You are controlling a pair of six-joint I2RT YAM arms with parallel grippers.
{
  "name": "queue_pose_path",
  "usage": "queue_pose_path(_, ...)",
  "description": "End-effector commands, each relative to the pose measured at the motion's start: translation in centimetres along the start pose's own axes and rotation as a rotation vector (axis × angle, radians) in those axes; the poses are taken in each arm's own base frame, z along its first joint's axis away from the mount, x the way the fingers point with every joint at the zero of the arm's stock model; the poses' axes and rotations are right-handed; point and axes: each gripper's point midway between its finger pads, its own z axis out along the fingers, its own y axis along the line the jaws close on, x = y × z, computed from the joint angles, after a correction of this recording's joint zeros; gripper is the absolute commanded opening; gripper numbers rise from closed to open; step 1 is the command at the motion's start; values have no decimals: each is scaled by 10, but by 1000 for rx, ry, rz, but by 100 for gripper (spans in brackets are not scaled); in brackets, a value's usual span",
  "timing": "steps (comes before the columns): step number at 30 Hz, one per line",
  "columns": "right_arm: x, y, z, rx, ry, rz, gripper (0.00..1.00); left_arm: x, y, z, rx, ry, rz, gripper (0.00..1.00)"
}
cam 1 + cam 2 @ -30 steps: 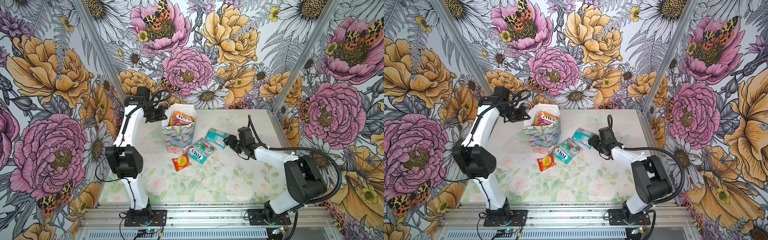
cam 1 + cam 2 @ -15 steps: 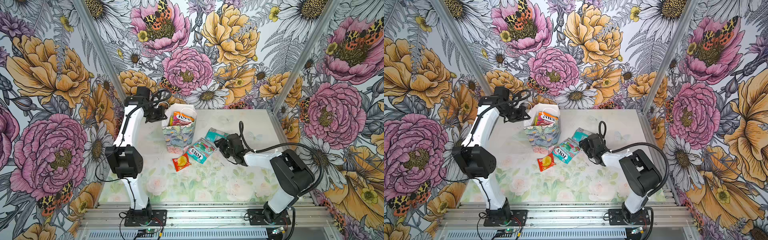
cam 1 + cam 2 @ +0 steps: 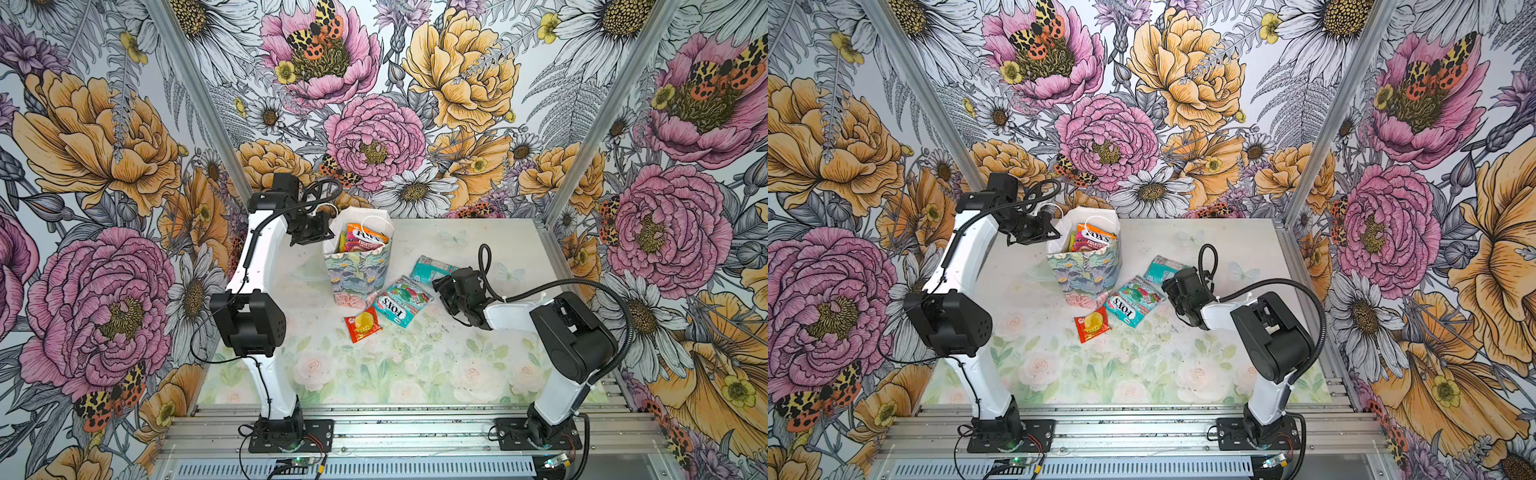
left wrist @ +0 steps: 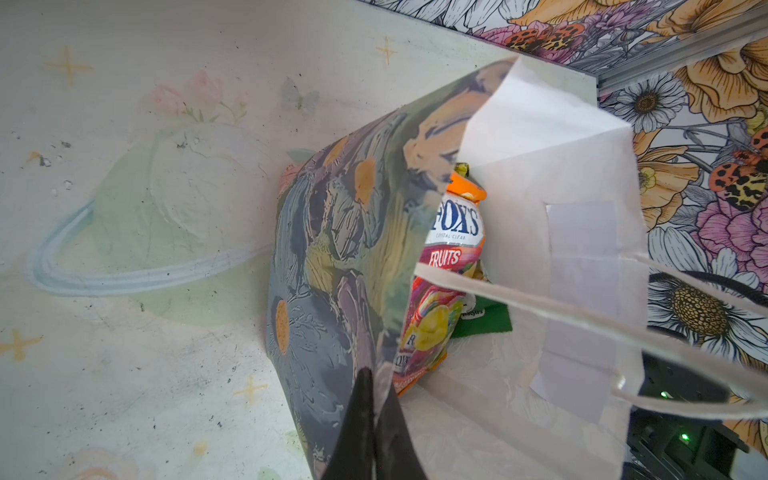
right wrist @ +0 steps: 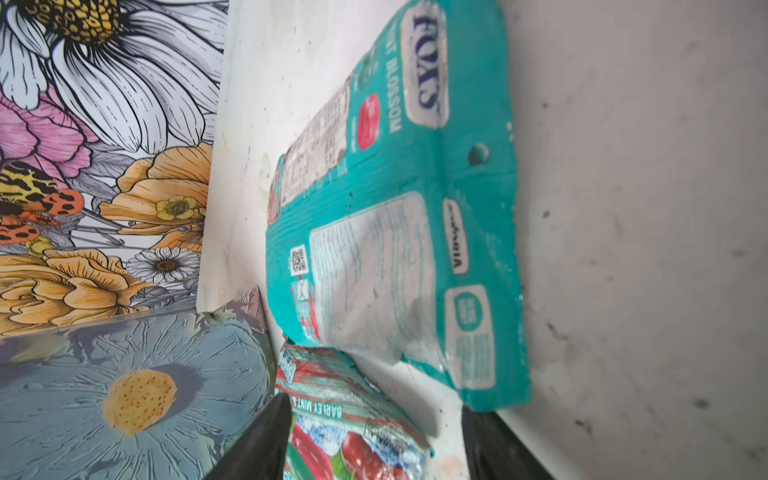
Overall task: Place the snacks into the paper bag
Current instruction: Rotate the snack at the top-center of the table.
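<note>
Pinching the rim of the paper bag [image 3: 357, 276] on its left-arm side with the left gripper [image 3: 330, 237], jaws pressed together on the paper wall. Showing close up in the left wrist view as two black fingers [image 4: 360, 411] squeezing the printed side.

Standing upright toward the back of the table [image 3: 478, 235], mouth gaping and white lining exposed, with a thin cord handle [image 4: 540, 309] drooping across the opening.

Sitting inside already: an orange packet [image 3: 366, 241] marked FOX'S FRUITS, leaning against the printed wall, and a green packet [image 4: 484, 323] beside it.

Lying out on the table, not yet bagged: three snacks.
- Resting just beside the bag's foot, a teal-and-red packet [image 3: 401, 301].
- Lying just beside that one, toward the front, a small red packet [image 3: 363, 324] with a yellow fruit on it.
- Lying near it toward the back right, a plain teal packet [image 3: 430, 268], QR code facing up.

Reaching low over the table with the right gripper [image 3: 439, 293], jaws spread apart and clamping nothing, pointing toward where the two teal packets come close. Showing in the right wrist view one finger [image 5: 262, 440] beside the teal-and-red packet [image 5: 353, 419] and the other by a corner of the teal packet [image 5: 395, 208].
</note>
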Motion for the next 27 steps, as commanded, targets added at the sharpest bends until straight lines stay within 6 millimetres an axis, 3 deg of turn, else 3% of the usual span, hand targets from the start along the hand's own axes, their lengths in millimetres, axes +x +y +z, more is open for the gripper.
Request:
queue_pose_path(1, -19, 1, 7, -17, -58, 24, 66, 4, -9, -13, 40, -9, 12, 0)
queue_pose_path(12, -63, 1, 16, -46, -105, 26, 67, 4, -9, -13, 40, -9, 11, 0)
queue_pose_path(19, -72, 5, 34, -83, -41, 22, 64, 3, -8, -13, 40, -9, 10, 0)
queue_pose_path(22, -75, 3, 40, -78, -25, 12, 57, 3, -8, -14, 40, -11, 10, 0)
queue_pose_path(27, -83, 2, 45, -83, -8, -2, 31, 3, -7, -12, 40, -8, 8, 0)
